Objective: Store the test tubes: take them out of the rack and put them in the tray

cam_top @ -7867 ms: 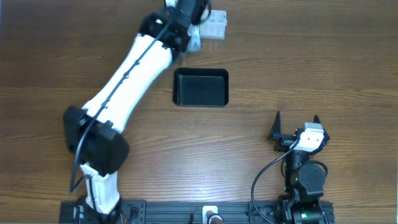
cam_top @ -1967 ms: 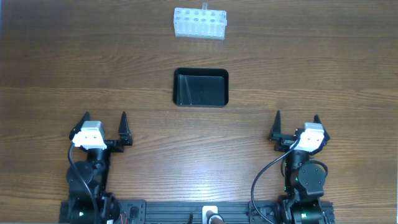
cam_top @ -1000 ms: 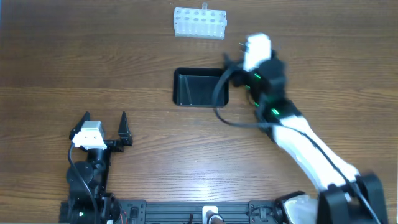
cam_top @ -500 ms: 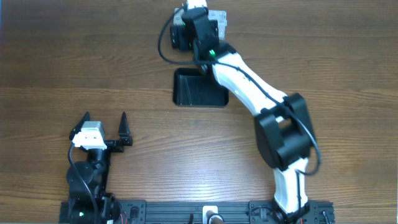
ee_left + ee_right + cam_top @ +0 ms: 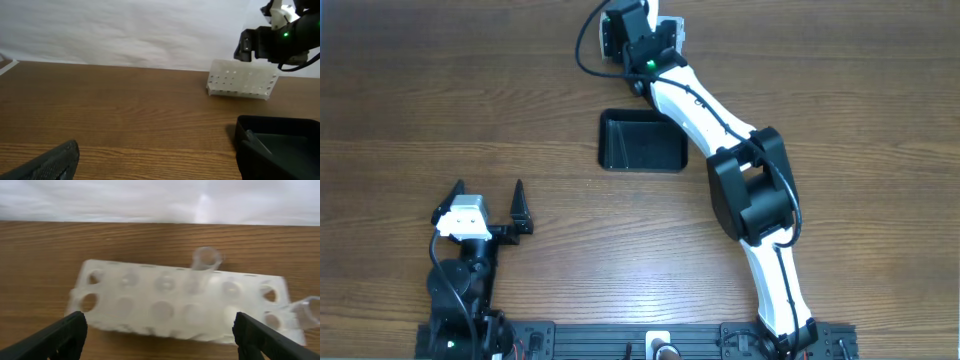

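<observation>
The white test tube rack (image 5: 175,302) lies below my right gripper (image 5: 159,325), which hangs over it with its fingers spread wide and nothing between them. One clear tube (image 5: 206,261) stands upright in the rack's back row. A second tube (image 5: 306,311) leans at the rack's end. From above, the right arm stretches across the table and covers most of the rack (image 5: 672,30). The black tray (image 5: 642,140) sits nearer, below the rack. My left gripper (image 5: 488,190) rests open near its base. The left wrist view shows the rack (image 5: 242,80) and the tray (image 5: 280,135).
The right arm's white links (image 5: 705,105) pass over the tray's right corner, and its elbow (image 5: 752,195) sits right of centre. Bare wooden table (image 5: 440,90) extends to the left of the rack and the tray.
The left arm drew back from the rack to its base. The right arm then swung from its rest pose past the tray and now hovers over the rack.
</observation>
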Tool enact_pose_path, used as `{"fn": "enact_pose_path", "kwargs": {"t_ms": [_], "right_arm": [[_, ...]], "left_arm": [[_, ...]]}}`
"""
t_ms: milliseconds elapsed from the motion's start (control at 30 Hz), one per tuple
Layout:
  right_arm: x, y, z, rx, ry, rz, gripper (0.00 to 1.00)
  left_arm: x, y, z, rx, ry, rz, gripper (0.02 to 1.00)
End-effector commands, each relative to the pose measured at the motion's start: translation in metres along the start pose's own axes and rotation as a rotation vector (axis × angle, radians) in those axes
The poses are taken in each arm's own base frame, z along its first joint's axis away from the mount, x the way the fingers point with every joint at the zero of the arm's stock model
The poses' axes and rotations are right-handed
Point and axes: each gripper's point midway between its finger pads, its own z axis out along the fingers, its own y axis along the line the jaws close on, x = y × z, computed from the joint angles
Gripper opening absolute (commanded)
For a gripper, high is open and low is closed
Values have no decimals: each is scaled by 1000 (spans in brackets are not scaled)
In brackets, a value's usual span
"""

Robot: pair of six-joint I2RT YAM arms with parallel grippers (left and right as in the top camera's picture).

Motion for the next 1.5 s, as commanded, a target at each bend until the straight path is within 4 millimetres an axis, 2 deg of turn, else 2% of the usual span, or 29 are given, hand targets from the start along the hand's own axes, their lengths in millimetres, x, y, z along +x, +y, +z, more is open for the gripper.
{"fn": "enact_pose_path", "kwargs": {"t_ms": [33,167,733,1033,1267,1500], "right_arm": [[-21,-10,3,35,-61,-3,934],[-24,-8,6,28,-84,-9,930],[-14,-10,32,30,-123,1,864],[-17,-10,32,28,-136,-8,689],[-17,-16,33,51,-136,-6,614],[-17,-17,33,53,-136,-5,470]], "left_arm": [[1,-1,0,8,-1,14,998],[1,-1,0,8,-1,14,1000],[1,-1,0,8,-1,14,1000],[1,-1,0,8,-1,14,1000],[1,-1,0,8,-1,14,1000],[1,-1,0,8,-1,14,1000]]}}
